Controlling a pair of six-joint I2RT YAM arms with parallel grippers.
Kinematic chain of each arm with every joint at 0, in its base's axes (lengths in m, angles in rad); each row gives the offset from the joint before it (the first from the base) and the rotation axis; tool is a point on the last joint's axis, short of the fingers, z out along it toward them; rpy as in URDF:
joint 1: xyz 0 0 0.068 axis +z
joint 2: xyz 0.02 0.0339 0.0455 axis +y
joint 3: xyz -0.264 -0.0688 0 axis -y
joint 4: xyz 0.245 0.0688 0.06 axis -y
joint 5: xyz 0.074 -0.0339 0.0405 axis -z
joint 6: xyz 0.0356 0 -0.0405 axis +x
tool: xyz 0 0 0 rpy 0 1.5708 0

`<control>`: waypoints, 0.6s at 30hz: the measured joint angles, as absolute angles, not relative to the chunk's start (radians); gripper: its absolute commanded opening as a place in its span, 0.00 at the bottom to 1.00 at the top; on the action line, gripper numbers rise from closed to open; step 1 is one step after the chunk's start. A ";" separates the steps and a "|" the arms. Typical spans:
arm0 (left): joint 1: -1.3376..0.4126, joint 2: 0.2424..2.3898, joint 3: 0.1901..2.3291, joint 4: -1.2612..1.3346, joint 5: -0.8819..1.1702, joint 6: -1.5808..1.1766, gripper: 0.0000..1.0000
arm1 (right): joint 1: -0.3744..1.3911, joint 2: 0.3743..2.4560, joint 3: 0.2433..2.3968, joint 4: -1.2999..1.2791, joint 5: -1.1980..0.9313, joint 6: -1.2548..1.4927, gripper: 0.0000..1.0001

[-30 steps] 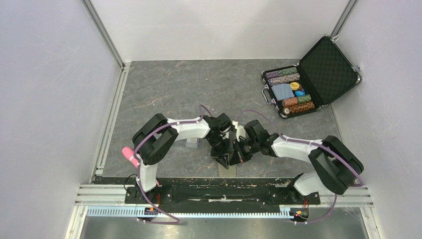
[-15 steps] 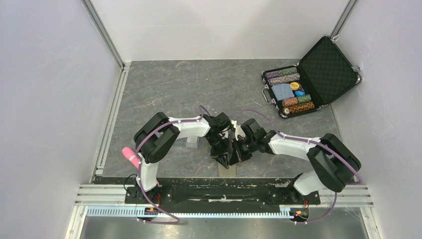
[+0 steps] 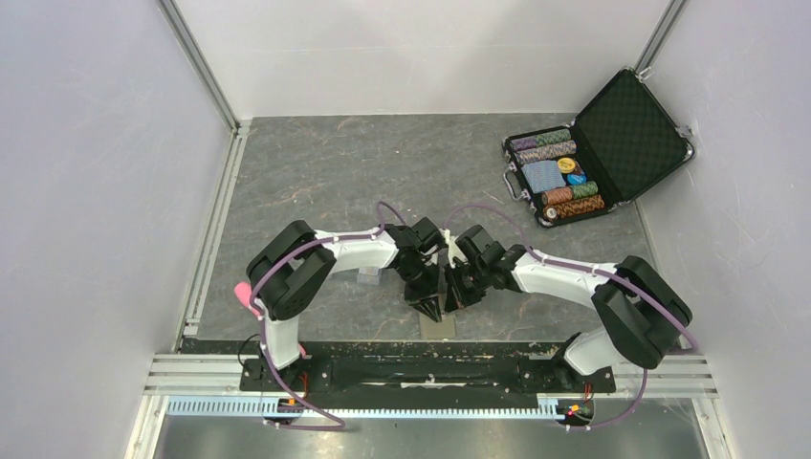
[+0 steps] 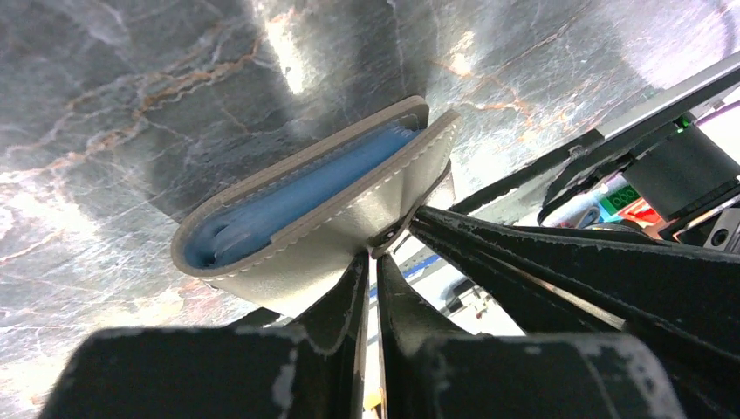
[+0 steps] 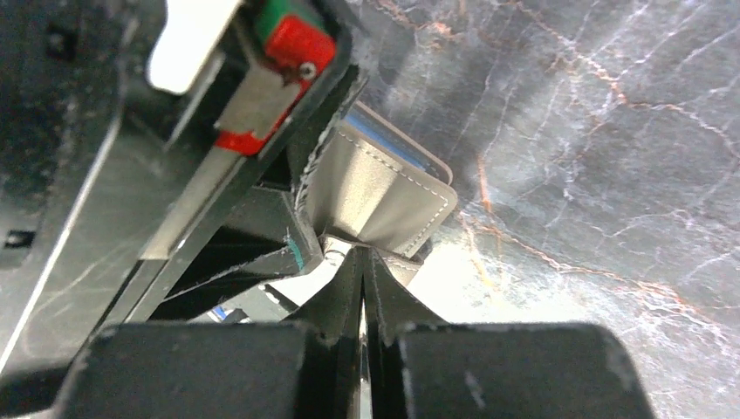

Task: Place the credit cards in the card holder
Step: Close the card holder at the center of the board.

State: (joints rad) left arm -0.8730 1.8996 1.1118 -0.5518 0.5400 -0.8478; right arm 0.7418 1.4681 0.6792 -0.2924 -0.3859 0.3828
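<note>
The card holder [image 4: 345,229] is folded almost shut, olive-tan outside with pale blue pockets inside, and it hangs just above the table between both grippers. In the left wrist view, my left gripper [image 4: 373,262] sits under the holder's snap tab with its jaws shut and nothing between them. My right gripper [image 5: 362,253] is shut on the holder's [image 5: 375,188] lower edge by the snap. In the top view the two grippers [image 3: 432,296] [image 3: 451,292] meet tip to tip near the front middle and hide the holder. The credit cards are hidden.
An open black poker-chip case [image 3: 593,153] stands at the back right. A small clear plastic case [image 3: 368,277] lies by the left forearm. A pale strip [image 3: 438,327] lies at the near edge, in front of the metal rail [image 3: 430,361]. Grey walls enclose the table.
The left gripper's jaws are still shut. Both arms have shifted a little to the left, still meeting at the holder.
</note>
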 measured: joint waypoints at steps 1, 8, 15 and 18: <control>-0.875 1.897 1.112 -0.549 0.532 -0.848 0.13 | 0.742 1.470 0.686 -0.302 -0.377 0.381 0.00; -0.879 1.868 1.113 -0.513 0.457 -0.848 0.21 | 0.742 1.473 0.711 -0.323 -0.301 0.346 0.00; -0.879 1.829 1.089 -0.456 0.410 -0.848 0.28 | 0.741 1.473 0.719 -0.333 -0.261 0.325 0.00; -0.878 1.797 1.064 -0.414 0.390 -0.850 0.30 | 0.741 1.473 0.722 -0.337 -0.256 0.324 0.00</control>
State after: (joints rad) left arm -0.8783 1.7969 1.0637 -0.4145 0.3897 -0.8505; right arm 0.7414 1.4727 0.7219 -0.3374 -0.2558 0.3244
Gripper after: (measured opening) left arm 0.283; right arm 0.003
